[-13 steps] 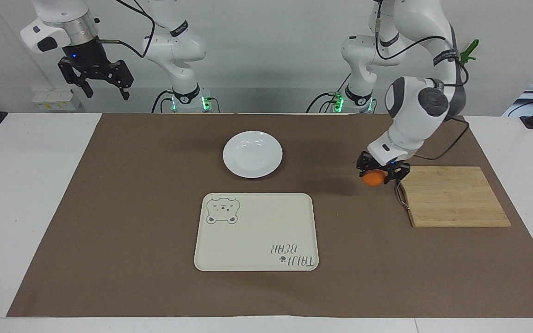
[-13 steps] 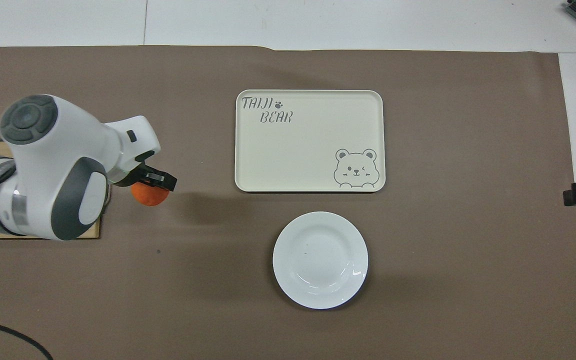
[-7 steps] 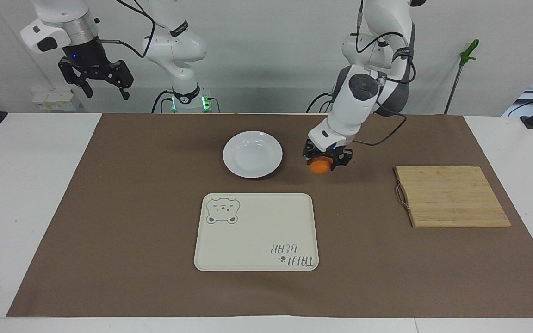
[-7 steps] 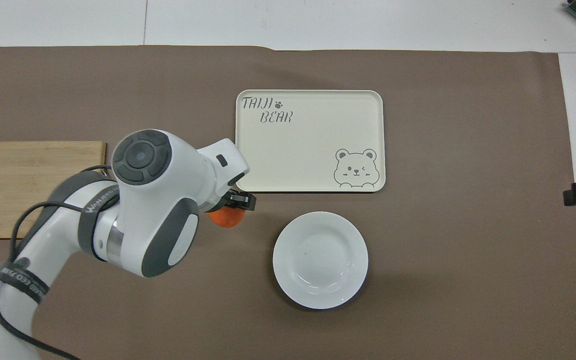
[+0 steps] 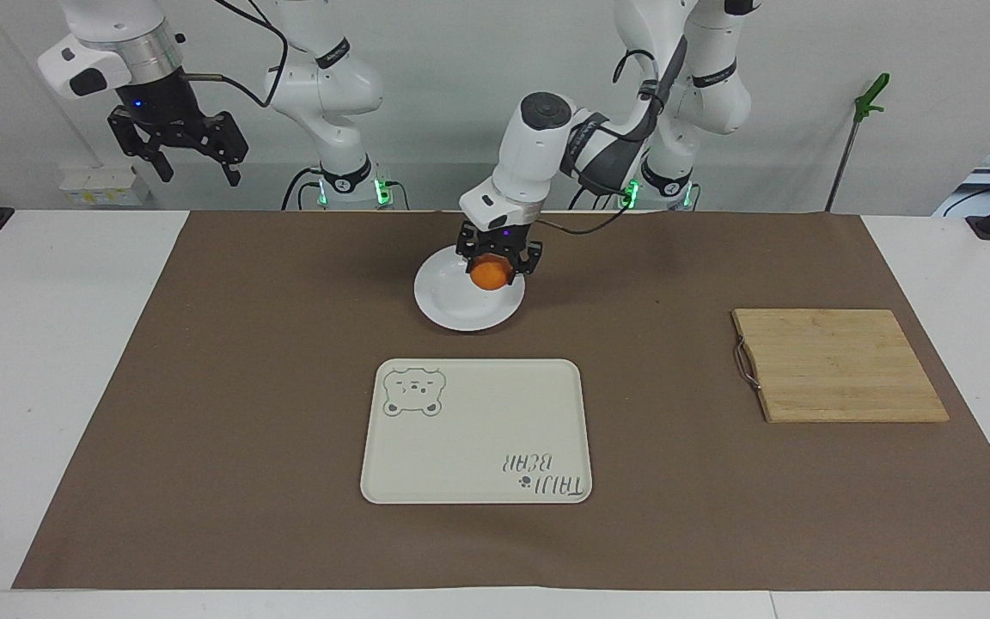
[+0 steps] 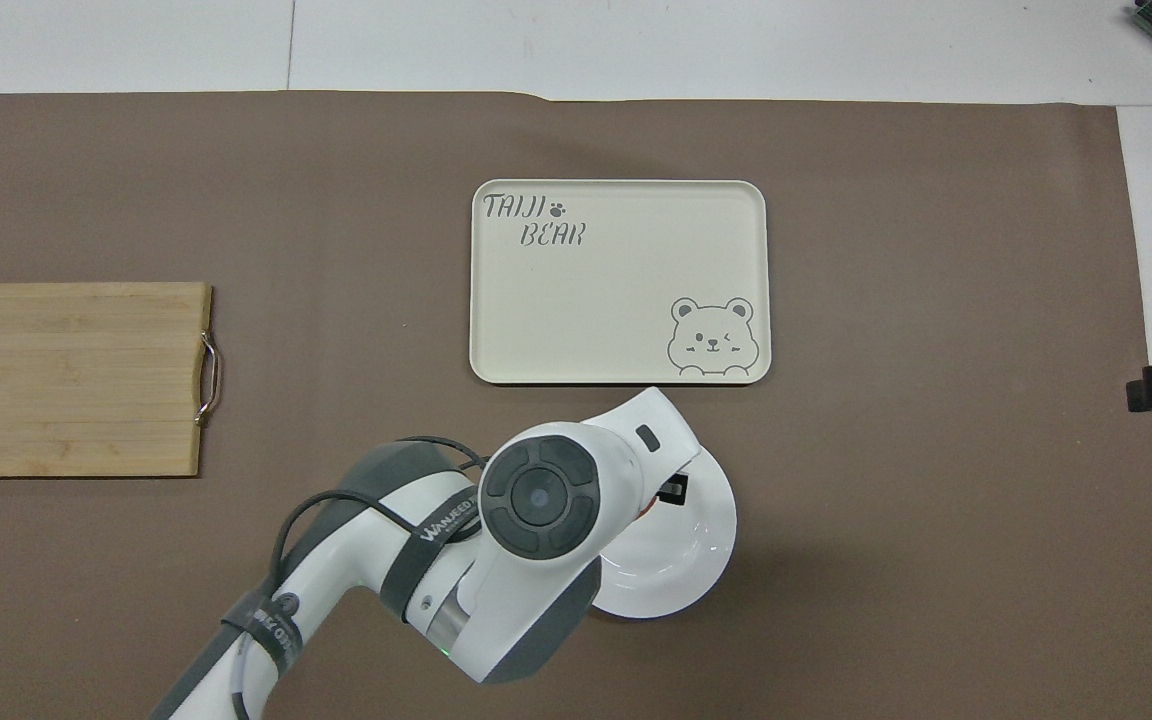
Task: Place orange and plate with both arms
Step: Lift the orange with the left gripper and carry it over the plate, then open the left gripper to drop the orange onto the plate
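1. The brown mat [image 5: 203, 387] covers most of the white table [image 5: 48, 387]. White margins show at both ends, and wide bare stretches of mat lie between the things on it.
2. The left arm [image 5: 546, 146] reaches in over the middle of the mat. The right arm [image 5: 323, 86] waits, raised above its own end of the table.
3. The cream tray [image 5: 478, 447] with a bear drawing lies at the middle of the mat, farther from the robots than the plate. Nothing lies in it, and a strip of mat separates its nearer edge from the plate's rim.
4. The wooden cutting board [image 5: 839, 365] sits toward the left arm's end of the table, its metal handle on the edge that faces the tray. It is well apart from both tray and plate.
5. The plate [image 5: 452, 305] is nearer to the robots than the tray. Its dish is bare, and in the overhead view the left arm hides much of it.
6. The right gripper [image 5: 194, 168] hangs high with its fingers spread — nothing between them.
7. The left gripper [image 5: 495, 271] is closed on the orange, hanging over the plate's edge toward the left arm's end.
8. The orange [image 5: 489, 273] is held just above the plate — whether it touches the dish cannot be told.
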Controlling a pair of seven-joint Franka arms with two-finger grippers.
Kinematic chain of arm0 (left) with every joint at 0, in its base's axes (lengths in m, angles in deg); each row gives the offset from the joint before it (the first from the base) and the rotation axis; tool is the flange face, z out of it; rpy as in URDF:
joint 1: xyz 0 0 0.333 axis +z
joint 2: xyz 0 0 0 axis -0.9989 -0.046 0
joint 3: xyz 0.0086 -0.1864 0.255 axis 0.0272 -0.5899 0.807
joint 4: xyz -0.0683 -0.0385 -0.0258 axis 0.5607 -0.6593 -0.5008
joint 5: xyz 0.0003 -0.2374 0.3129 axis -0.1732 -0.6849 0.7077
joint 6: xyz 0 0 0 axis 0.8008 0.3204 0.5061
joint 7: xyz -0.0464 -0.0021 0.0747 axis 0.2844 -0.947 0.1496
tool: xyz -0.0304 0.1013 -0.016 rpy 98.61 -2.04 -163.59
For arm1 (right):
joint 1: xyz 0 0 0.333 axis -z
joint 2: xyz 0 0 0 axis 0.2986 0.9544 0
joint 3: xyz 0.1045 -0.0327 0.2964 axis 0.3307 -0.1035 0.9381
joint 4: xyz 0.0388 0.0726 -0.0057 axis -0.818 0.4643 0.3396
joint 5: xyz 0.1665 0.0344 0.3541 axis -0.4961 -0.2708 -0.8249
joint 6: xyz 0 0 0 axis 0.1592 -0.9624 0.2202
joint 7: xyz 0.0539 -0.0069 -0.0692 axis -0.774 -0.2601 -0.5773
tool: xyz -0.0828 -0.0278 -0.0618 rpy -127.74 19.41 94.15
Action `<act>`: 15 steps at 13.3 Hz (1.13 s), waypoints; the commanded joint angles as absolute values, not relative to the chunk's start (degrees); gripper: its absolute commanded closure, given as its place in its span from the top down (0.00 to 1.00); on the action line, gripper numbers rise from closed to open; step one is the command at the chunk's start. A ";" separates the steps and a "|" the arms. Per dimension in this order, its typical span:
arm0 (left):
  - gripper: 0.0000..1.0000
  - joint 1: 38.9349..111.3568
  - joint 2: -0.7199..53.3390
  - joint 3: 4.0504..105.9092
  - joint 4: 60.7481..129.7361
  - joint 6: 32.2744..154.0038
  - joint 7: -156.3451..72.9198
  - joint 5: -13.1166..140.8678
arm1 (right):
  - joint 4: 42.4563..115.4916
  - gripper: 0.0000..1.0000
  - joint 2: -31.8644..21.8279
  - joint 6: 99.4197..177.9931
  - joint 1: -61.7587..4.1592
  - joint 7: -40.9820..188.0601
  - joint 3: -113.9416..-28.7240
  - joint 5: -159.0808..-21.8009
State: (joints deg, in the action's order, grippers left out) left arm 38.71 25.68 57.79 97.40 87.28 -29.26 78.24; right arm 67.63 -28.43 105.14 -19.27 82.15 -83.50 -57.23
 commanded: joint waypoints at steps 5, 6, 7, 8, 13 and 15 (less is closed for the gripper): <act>0.57 31.46 19.58 59.06 98.28 90.11 -26.66 77.41 | 67.33 1.00 -28.71 104.16 -18.78 81.01 -83.19 -56.69; 0.70 31.81 19.67 59.06 98.11 90.19 -27.18 77.41 | 67.33 1.00 -28.71 104.16 -18.87 81.01 -83.19 -56.69; 0.94 32.08 19.84 59.06 97.93 90.20 -27.62 77.41 | 67.33 1.00 -28.71 104.16 -18.78 81.01 -83.19 -56.69; 1.00 32.51 20.46 59.15 97.84 89.93 -27.71 77.41 | 67.33 1.00 -28.80 104.16 -18.87 81.01 -83.19 -56.69; 1.00 38.04 27.30 59.94 97.67 82.41 -31.20 81.51 | 67.33 1.00 -28.80 104.16 -18.78 81.01 -83.19 -56.69; 1.00 43.03 29.77 59.94 97.23 77.29 -34.46 85.74 | 67.33 1.00 -28.71 104.16 -18.87 81.01 -83.19 -56.69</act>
